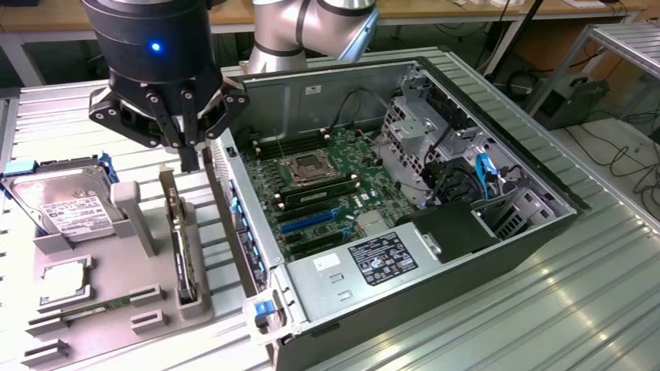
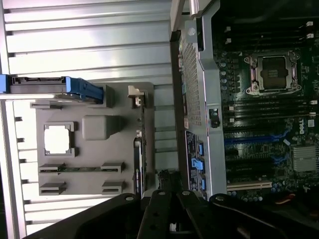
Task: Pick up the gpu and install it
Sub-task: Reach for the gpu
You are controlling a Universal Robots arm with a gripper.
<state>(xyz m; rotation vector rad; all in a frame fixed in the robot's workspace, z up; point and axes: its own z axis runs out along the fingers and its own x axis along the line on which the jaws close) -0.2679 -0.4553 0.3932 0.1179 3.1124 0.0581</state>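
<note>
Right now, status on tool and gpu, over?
Copy: tool shut, low over gpu. Card upright in gray holder, not lifted. PC case wall close alongside.

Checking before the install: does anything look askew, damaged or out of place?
Nothing stands out. The gpu stands on edge in its slot of the gray holder, the hard drive rests in its own cradle, and the gripper hangs shut over the gpu.

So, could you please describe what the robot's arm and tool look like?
The arm is a thick silver-grey tube with a darker joint cap. Its wrist is a glossy black cylinder with a small lit blue dot. The tool is black, built of bar linkages with pale round pivot pins.
</note>
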